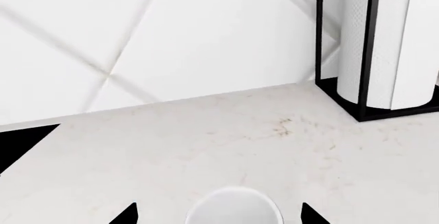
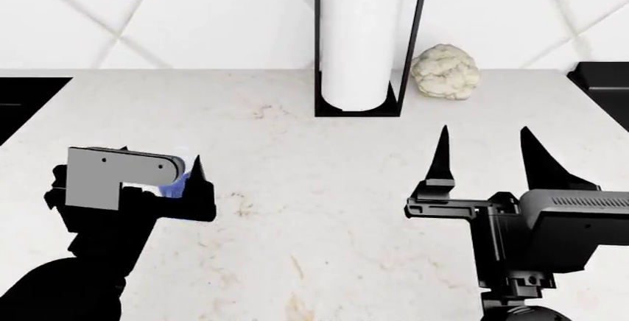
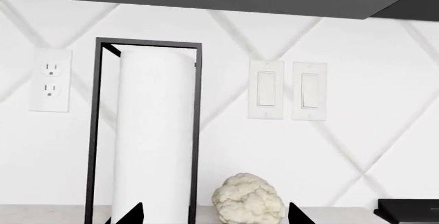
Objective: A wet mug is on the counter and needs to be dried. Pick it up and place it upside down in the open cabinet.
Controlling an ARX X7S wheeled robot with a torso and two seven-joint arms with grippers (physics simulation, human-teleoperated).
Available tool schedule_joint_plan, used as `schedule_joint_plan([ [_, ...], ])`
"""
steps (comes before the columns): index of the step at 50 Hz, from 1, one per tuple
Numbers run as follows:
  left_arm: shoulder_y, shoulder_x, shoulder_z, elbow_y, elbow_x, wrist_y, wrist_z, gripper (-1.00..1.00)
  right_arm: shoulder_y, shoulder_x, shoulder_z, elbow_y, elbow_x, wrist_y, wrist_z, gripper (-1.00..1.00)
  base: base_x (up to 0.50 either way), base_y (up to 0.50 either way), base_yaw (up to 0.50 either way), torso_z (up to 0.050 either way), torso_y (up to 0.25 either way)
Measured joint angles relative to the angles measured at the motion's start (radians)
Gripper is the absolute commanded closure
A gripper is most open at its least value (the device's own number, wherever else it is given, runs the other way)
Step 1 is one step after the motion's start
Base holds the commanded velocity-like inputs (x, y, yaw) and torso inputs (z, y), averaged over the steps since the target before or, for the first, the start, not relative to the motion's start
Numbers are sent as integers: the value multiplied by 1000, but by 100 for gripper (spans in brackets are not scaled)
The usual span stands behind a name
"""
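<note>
Two dark fingertips of my left claw [image 1: 218, 215] stand apart at the near edge of the left wrist view, and the pale round end of the mug [image 1: 235, 207] sits between them. Whether the tips press on it I cannot tell from here. Beyond lies the white veined table [image 1: 205, 142], and at its back corner the paper-towel roll [image 1: 384, 44] stands upright in its black frame against the tiled wall. No writing is readable on any of it.

From the head view, my left claw [image 2: 187, 181] is over the table's [image 2: 314, 210] left part, and a sliver of periwinkle blue mug [image 2: 177, 185] shows at the fingers, mostly hidden by the grey wrist block. My right claw [image 2: 484, 152] hangs wide and empty over the right part, its two pointed fingers well apart. The towel roll [image 2: 360, 37] stands at the back centre, a cauliflower [image 2: 445, 72] just beside it on the right.

The right wrist view looks level at the wall: the towel roll [image 3: 154, 131] in its frame, the cauliflower [image 3: 248, 199], an outlet [image 3: 50, 80], and two switches [image 3: 287, 90]. None carries any legible label.
</note>
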Motion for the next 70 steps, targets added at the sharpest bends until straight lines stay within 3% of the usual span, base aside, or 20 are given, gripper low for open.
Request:
schedule_joint_plan([
  [15, 64, 4, 48, -102, 38, 123, 5, -100, -3, 6, -8, 0, 6, -5, 9, -100, 0, 0, 0, 0, 0],
  [70, 32, 8, 64, -286, -60, 150, 3, -100, -11, 32, -20, -11, 38, -35, 34, -100, 0, 0, 0, 0, -2],
])
